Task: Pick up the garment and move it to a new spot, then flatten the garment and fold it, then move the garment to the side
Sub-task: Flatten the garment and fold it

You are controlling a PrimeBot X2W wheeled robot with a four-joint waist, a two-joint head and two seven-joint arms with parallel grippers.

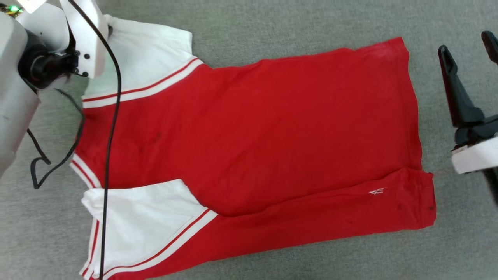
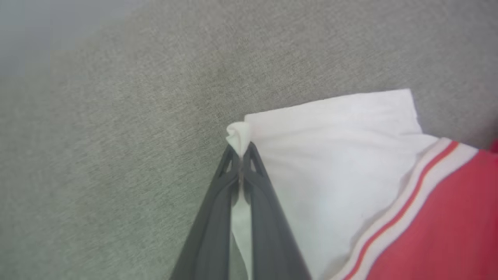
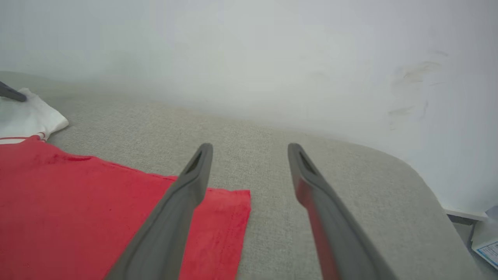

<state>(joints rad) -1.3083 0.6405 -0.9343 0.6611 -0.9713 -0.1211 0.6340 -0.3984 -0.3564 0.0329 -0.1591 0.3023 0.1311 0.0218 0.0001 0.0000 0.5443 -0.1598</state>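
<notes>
grey fabric surface (image 1: 272, 23) under flat garment (image 1: 253, 136)

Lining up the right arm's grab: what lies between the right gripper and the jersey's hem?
Only a bare strip of grey fabric surface, seen in the head view; the open right gripper hovers beside the red jersey, not touching.

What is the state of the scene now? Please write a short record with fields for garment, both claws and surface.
garment: red jersey, white sleeves, flat with near side and sleeve folded over, plain side up
left claw: shut on a corner of the far white sleeve
right claw: open, empty, beside the hem
surface: grey fabric
</notes>
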